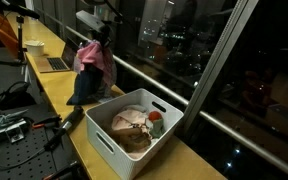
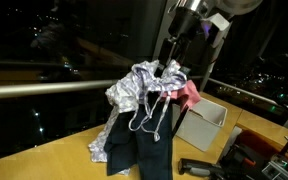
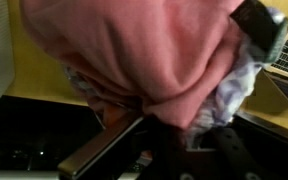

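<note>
I have the bundle of clothes (image 2: 149,95) hanging from the gripper (image 2: 174,58), whose fingers are opening at its top. It hangs over the middle of the counter (image 1: 54,88), by the window edge, with the dark garment (image 2: 139,140) reaching down to the surface. I count three pieces: that dark one, a pink garment (image 1: 92,58) and a silvery patterned garment (image 2: 134,85). Just beside the bundle stands one white bin (image 1: 102,142) holding more cloth. One laptop (image 1: 56,60) sits toward the far corner, well apart.
</note>
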